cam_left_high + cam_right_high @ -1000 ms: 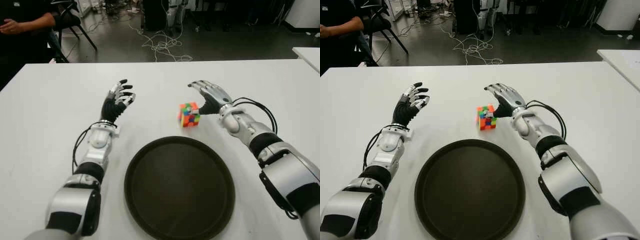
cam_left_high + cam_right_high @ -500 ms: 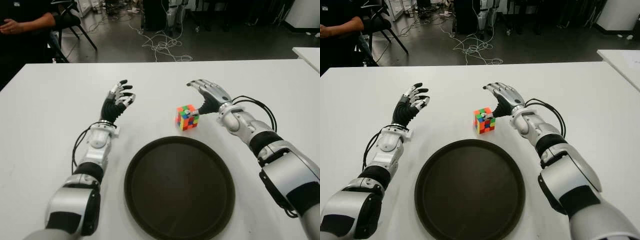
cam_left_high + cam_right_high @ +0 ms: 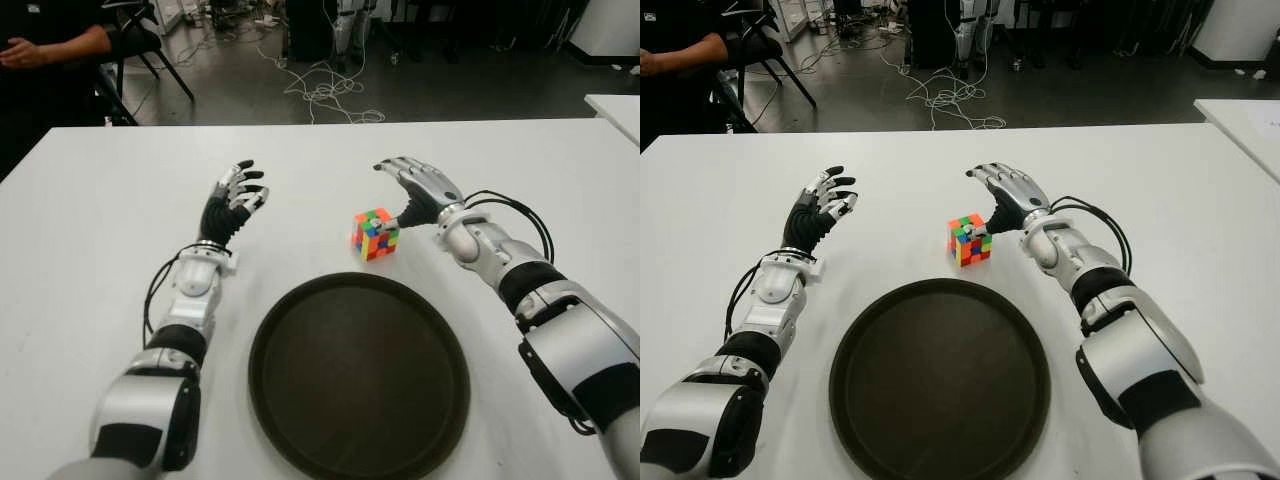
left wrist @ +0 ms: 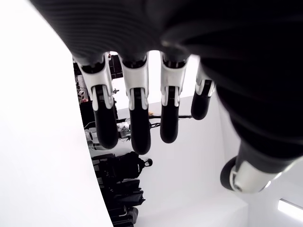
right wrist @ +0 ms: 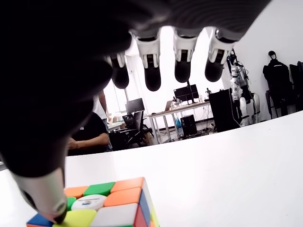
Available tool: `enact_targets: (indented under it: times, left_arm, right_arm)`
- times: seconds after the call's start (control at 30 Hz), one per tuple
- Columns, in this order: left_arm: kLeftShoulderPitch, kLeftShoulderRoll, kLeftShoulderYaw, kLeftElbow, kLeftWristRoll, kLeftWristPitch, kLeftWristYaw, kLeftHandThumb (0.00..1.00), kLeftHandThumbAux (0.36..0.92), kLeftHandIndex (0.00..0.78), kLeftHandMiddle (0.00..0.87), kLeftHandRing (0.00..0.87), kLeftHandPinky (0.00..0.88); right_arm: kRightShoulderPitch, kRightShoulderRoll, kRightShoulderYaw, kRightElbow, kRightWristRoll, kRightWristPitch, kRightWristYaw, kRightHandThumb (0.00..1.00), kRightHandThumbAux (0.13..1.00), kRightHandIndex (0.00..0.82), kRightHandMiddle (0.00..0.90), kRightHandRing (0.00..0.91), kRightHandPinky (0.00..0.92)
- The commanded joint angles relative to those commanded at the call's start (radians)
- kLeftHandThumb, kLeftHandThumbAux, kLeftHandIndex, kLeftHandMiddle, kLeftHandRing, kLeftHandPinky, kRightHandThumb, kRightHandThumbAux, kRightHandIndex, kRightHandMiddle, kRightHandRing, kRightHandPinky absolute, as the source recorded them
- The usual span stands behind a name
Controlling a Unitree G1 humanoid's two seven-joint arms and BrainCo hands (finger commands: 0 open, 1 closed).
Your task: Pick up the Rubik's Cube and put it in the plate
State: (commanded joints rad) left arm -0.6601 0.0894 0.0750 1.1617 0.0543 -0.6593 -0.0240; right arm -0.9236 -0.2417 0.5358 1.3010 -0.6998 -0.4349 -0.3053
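Observation:
The Rubik's Cube [image 3: 375, 233] sits on the white table [image 3: 90, 260] just beyond the far rim of the dark round plate [image 3: 359, 373]. My right hand [image 3: 412, 196] is at the cube's right side with its fingers spread above it and the thumb tip touching the cube's top edge, as the right wrist view shows on the cube [image 5: 106, 205]. The fingers are not closed around it. My left hand [image 3: 232, 200] shows to the left of the cube, raised, fingers relaxed and holding nothing.
A person sits at the far left beyond the table [image 3: 45, 45]. Cables lie on the floor behind the table [image 3: 325, 90]. Another white table corner [image 3: 615, 105] shows at the far right.
The cube has shifted slightly left and turned a little under my right thumb. My right hand moved a little with it; the left hand has stayed put.

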Motion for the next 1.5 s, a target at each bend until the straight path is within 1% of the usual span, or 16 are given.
enact_targets:
  times: [0.17, 0.4, 0.67, 0.8, 0.87, 1.0, 1.03, 1.1, 1.23, 1.4, 1.5]
  left_arm:
    - [-0.001, 0.003, -0.004, 0.002, 0.006, 0.002, 0.003, 0.096, 0.626, 0.162, 0.245, 0.275, 0.324]
    - [-0.003, 0.002, 0.001, 0.004, 0.002, 0.005, -0.001, 0.107, 0.638, 0.166, 0.253, 0.279, 0.322]
    - [-0.006, 0.005, -0.001, 0.009, 0.005, 0.007, -0.001, 0.098, 0.623, 0.151, 0.239, 0.272, 0.319]
    - [-0.008, 0.006, 0.000, 0.013, 0.006, 0.008, 0.001, 0.095, 0.607, 0.145, 0.232, 0.269, 0.317]
    - [-0.009, 0.007, -0.001, 0.015, 0.008, 0.010, 0.002, 0.094, 0.602, 0.145, 0.229, 0.267, 0.318]
    - [-0.012, 0.009, 0.001, 0.019, 0.008, 0.011, -0.001, 0.102, 0.618, 0.155, 0.235, 0.273, 0.326]
    - [-0.013, 0.009, 0.002, 0.020, 0.006, 0.011, -0.003, 0.105, 0.620, 0.156, 0.237, 0.274, 0.327]
    - [-0.015, 0.009, 0.005, 0.022, 0.002, 0.011, -0.009, 0.112, 0.629, 0.160, 0.242, 0.278, 0.332]
    - [-0.017, 0.008, 0.012, 0.024, -0.005, 0.006, -0.014, 0.118, 0.633, 0.166, 0.251, 0.286, 0.340]
    - [-0.019, 0.008, 0.014, 0.027, -0.004, 0.008, -0.011, 0.114, 0.629, 0.162, 0.248, 0.284, 0.335]
    - [-0.021, 0.008, 0.016, 0.029, -0.004, 0.013, -0.012, 0.115, 0.635, 0.160, 0.246, 0.281, 0.328]
  right_arm:
    - [0.000, 0.000, -0.002, -0.001, 0.002, -0.004, -0.004, 0.000, 0.730, 0.000, 0.000, 0.000, 0.000]
    - [-0.002, 0.001, -0.001, -0.002, 0.000, -0.007, -0.016, 0.000, 0.725, 0.000, 0.000, 0.000, 0.000]
    - [-0.005, -0.001, 0.004, -0.004, -0.003, -0.012, -0.028, 0.000, 0.713, 0.000, 0.000, 0.000, 0.000]
    - [-0.006, -0.002, 0.004, -0.004, 0.000, -0.017, -0.029, 0.000, 0.702, 0.000, 0.000, 0.000, 0.000]
    - [-0.011, -0.007, 0.003, -0.006, 0.002, -0.022, -0.022, 0.000, 0.698, 0.000, 0.000, 0.000, 0.000]
    - [-0.021, -0.015, 0.002, -0.008, 0.004, -0.030, -0.011, 0.000, 0.692, 0.000, 0.000, 0.000, 0.000]
    - [-0.026, -0.021, -0.001, -0.012, 0.007, -0.035, -0.005, 0.000, 0.692, 0.000, 0.000, 0.000, 0.000]
    - [-0.042, -0.043, -0.012, -0.031, 0.017, -0.055, 0.017, 0.000, 0.702, 0.000, 0.000, 0.000, 0.000]
    - [-0.059, -0.093, -0.039, -0.096, 0.039, -0.093, 0.072, 0.000, 0.722, 0.000, 0.000, 0.000, 0.000]
    - [-0.048, -0.140, -0.067, -0.177, 0.050, -0.107, 0.109, 0.000, 0.732, 0.000, 0.000, 0.000, 0.000]
    - [-0.042, -0.165, -0.082, -0.216, 0.058, -0.107, 0.123, 0.000, 0.718, 0.000, 0.000, 0.000, 0.000]
